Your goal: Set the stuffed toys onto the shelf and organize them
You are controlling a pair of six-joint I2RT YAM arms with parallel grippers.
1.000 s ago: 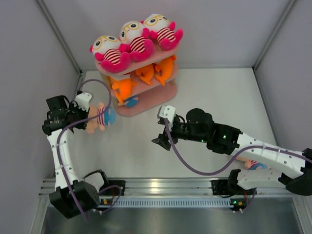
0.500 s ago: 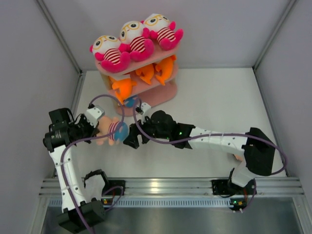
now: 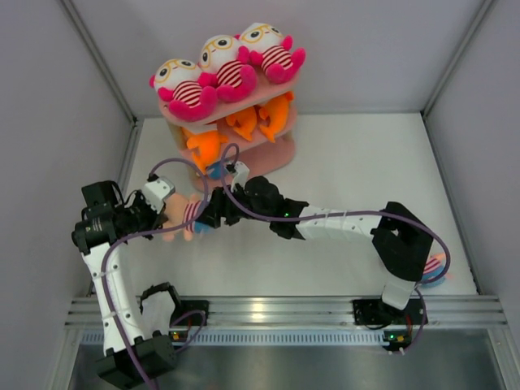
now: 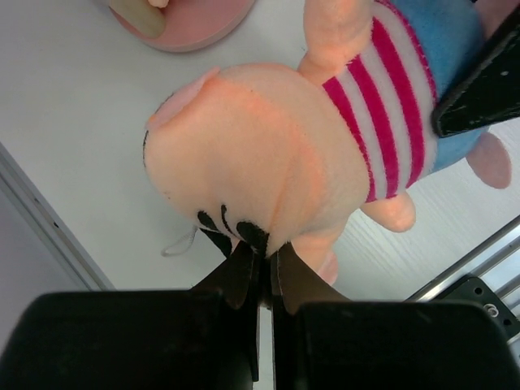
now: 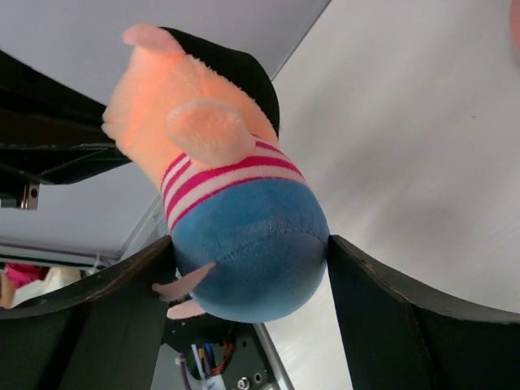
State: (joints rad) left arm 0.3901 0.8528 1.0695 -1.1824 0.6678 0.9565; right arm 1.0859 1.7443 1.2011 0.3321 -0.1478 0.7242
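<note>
On shelf point(image 3: 276, 154) at 12 o'clock we saw glasses dolls point(image 3: 223, 65), sharks point(image 3: 207, 146) placed. Shut left gripper point(image 4: 264, 252) pinched striped doll point(image 4: 309, 154); right gripper point(image 5: 248, 268) gaped wide round its bottom. One spare doll point(image 3: 435, 266) lay unplaced, 4 o'clock.

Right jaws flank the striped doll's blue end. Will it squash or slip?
Probably squashes: the striped doll looks plush and rounded. Likely light, since the left gripper holds it by the face. Fuzzy fabric should resist slipping.

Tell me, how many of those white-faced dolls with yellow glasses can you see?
3 white-faced dolls, in a row on the top tier of the pink shelf: one left, one middle, one right. Others may be hidden from view.
</note>
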